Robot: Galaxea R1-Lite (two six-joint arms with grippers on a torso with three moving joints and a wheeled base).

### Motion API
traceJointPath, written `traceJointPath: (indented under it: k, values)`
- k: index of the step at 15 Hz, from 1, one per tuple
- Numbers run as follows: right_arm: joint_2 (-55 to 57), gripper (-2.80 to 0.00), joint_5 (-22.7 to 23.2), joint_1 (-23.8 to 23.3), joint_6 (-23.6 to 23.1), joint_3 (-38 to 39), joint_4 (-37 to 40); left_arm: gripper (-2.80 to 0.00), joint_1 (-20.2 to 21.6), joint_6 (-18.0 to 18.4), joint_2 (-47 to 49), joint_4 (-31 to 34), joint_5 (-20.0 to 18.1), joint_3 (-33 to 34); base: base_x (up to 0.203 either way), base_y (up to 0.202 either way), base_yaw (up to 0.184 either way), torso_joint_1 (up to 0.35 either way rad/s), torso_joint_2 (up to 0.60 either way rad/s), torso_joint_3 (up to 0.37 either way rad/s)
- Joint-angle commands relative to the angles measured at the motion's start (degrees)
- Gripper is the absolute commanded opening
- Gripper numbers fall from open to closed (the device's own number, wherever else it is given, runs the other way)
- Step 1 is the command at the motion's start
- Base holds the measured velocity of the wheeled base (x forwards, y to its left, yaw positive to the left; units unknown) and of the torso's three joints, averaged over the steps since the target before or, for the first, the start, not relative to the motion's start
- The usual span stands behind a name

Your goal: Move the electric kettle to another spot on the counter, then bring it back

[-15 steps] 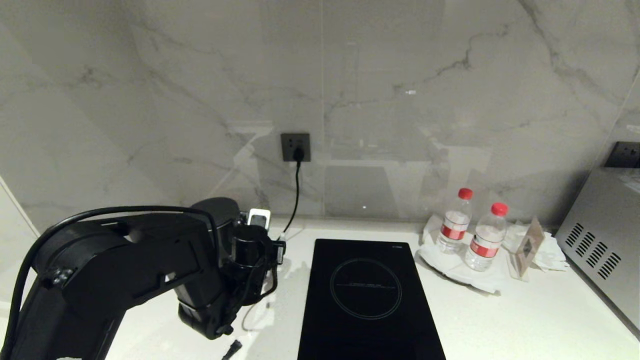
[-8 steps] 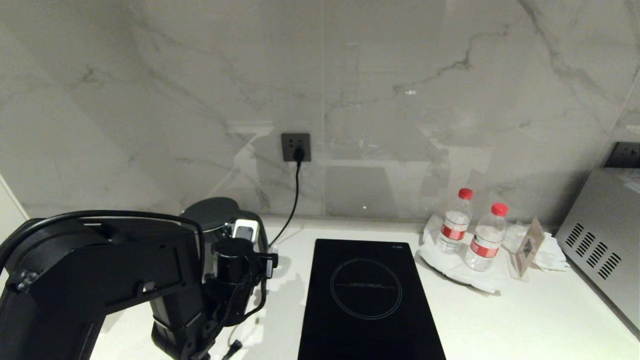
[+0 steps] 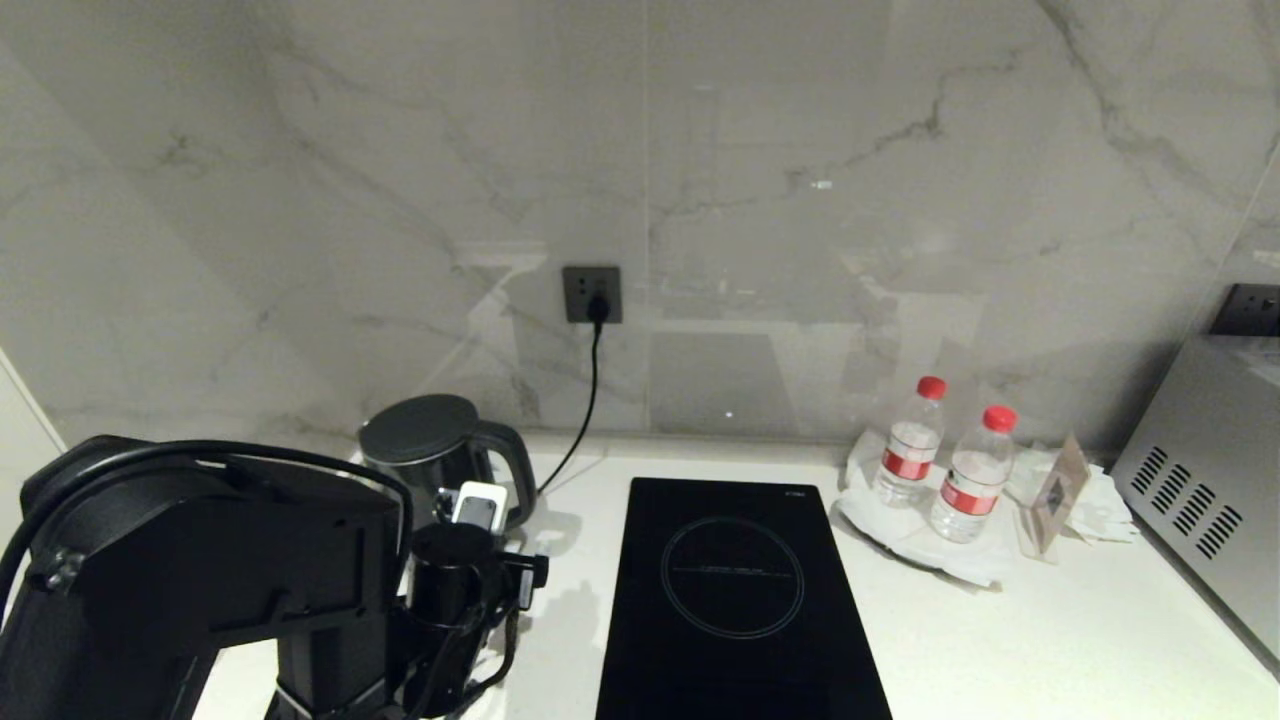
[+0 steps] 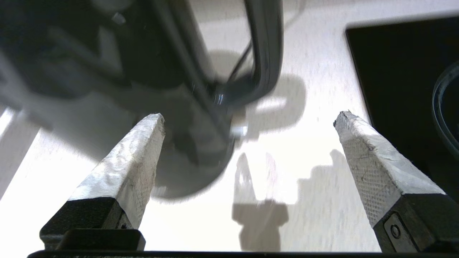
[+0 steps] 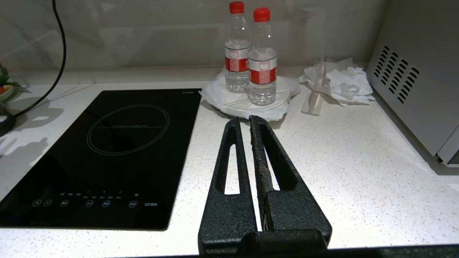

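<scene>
The glossy black electric kettle (image 3: 425, 452) stands upright at the back left of the white speckled counter (image 3: 1010, 640), its loop handle (image 3: 512, 470) turned toward the hob. My left arm fills the near-left corner of the head view. In the left wrist view the left gripper (image 4: 249, 116) is open, with only bare counter between its white padded fingers (image 4: 129, 168). The blurred kettle (image 4: 118, 61) and its handle (image 4: 267, 53) lie just beyond the fingertips, apart from them. My right gripper (image 5: 244, 122) is shut and empty, parked low over the counter (image 5: 358, 161) on the hob's right.
A black induction hob (image 3: 735, 600) lies mid-counter. Two red-capped water bottles (image 3: 912, 440) stand on a white plate, with a clear sign stand (image 3: 1055, 490) and crumpled paper beside them. A grey appliance (image 3: 1200, 480) stands at the right. A black cord hangs from the wall socket (image 3: 591, 293).
My left arm has drawn back toward the near-left, off the kettle's handle, and its fingers have spread wider. The kettle now stands uncovered and has not shifted. The right arm is still.
</scene>
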Motion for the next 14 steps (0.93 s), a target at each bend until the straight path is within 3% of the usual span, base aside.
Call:
traceJointPath:
  k: [1,4,14]
  values:
    - [0.06,-2.8,0.0,0.0,0.01,-0.01,-0.02,0.0,-0.63,-1.98,-4.49,-0.51,0.29,3.98,0.0,0.0,0.0,0.0,0.0,0.0]
    - [0.01,-2.8,-0.02,0.0,0.01,-0.02,-0.02,0.0,-0.71,-5.59,-5.26,-0.51,0.31,8.92,0.0,0.0,0.0,0.0,0.0,0.0]
    - [0.01,-2.8,-0.02,0.0,0.01,-0.02,-0.02,0.0,-0.78,-5.59,-5.72,-0.51,0.55,8.92,0.0,0.0,0.0,0.0,0.0,0.0]
